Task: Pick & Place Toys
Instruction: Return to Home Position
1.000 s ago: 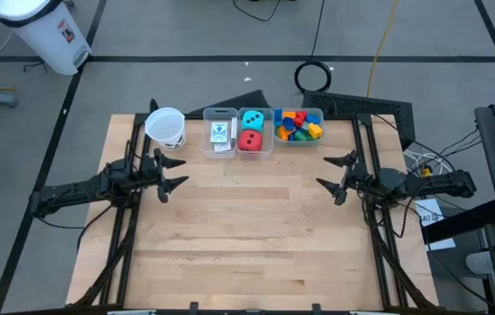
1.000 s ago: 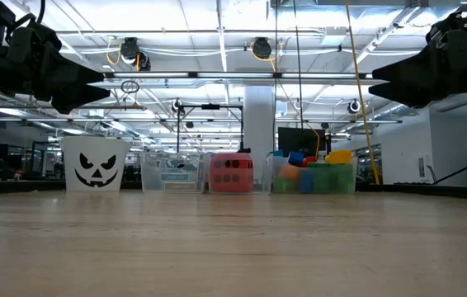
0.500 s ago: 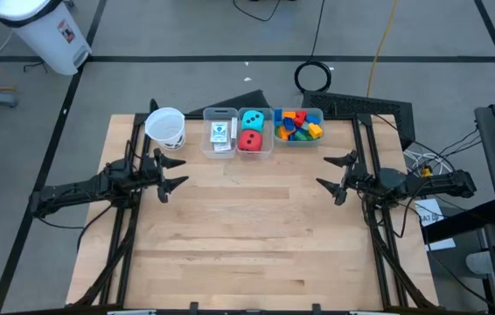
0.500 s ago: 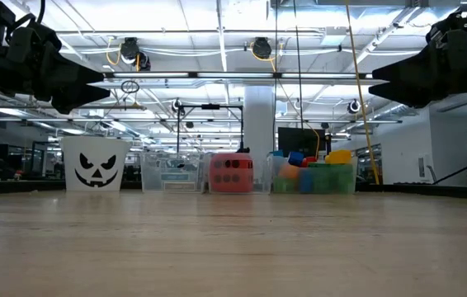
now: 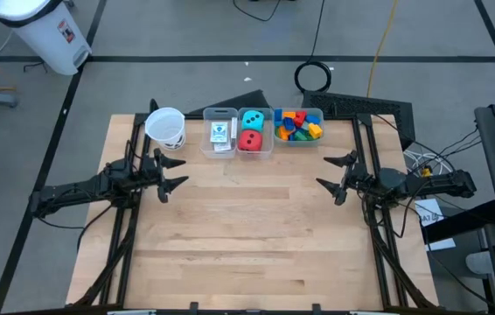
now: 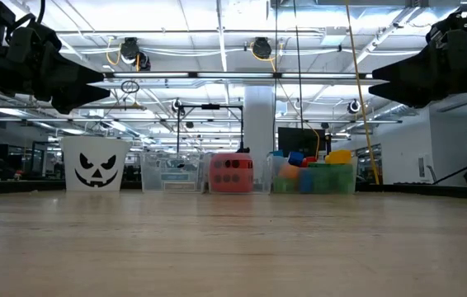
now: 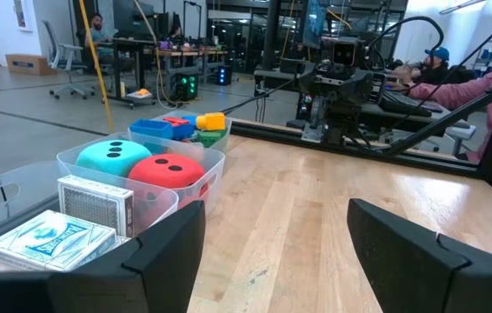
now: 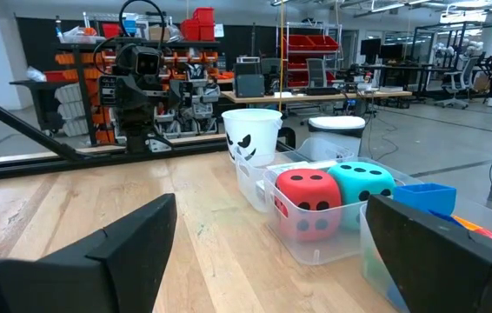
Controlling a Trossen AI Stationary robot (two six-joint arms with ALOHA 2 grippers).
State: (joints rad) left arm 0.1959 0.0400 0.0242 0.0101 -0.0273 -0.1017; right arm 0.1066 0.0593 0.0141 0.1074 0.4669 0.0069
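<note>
Three clear bins stand in a row at the table's far edge. The left bin holds three white card packs (image 5: 219,134). The middle bin holds the teal die (image 5: 251,120) and the red die (image 5: 249,140). The right bin holds coloured plastic bricks (image 5: 297,125). My left gripper (image 5: 172,172) is open and empty at the table's left side, above the wood. My right gripper (image 5: 333,174) is open and empty at the right side. The dice also show in the left wrist view (image 7: 166,170) and in the right wrist view (image 8: 309,191).
A white paper cup with a pumpkin face (image 5: 165,128) stands left of the bins (image 6: 96,163). The bare wooden table top (image 5: 247,236) spreads between and in front of the arms. People sit at desks in the room beyond the table.
</note>
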